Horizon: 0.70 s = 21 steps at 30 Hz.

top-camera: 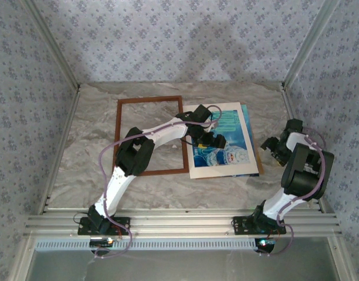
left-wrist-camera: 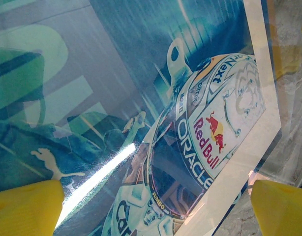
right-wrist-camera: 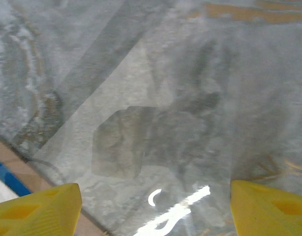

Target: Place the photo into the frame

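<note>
- Well, your left pincer [top-camera: 207, 139] hangs released over the photo [top-camera: 229, 130]; in the left wrist view its yellow fingertips [left-wrist-camera: 23, 209] stand wide apart above the white-helmeted figure, gripping nothing;
- the photo lies flat on the table [top-camera: 156, 187] inside a cream border [top-camera: 220, 170], just right of the frame [top-camera: 149, 99] and outside it;
- the frame lies flat, marble showing through its opening; your left arm crosses its right rail;
- your right pincer [top-camera: 272, 149] sits right of the photo, released too; its fingertips [right-wrist-camera: 38, 209] spread above bare marble, holding nothing.
</note>
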### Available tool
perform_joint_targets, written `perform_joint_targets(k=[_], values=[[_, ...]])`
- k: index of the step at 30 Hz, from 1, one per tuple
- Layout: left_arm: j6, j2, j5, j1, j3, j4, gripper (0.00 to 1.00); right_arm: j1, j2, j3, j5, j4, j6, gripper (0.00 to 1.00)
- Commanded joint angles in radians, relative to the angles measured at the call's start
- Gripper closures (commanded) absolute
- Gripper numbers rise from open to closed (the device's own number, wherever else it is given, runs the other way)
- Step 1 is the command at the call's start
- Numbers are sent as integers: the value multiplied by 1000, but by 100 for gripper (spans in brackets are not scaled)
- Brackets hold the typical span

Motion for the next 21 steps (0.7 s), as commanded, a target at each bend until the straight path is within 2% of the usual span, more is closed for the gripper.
perform_joint_targets(k=[1,8,21], values=[[4,59,20,-6,-3,-51,1,67,40,18,-194,93,23,21],[7,61,29,-8,-3,-50,1,81,22,17,-202,103,18,22],[6,62,32,-8,-1,-49,1,71,-97,-9,-319,138,-16,22]])
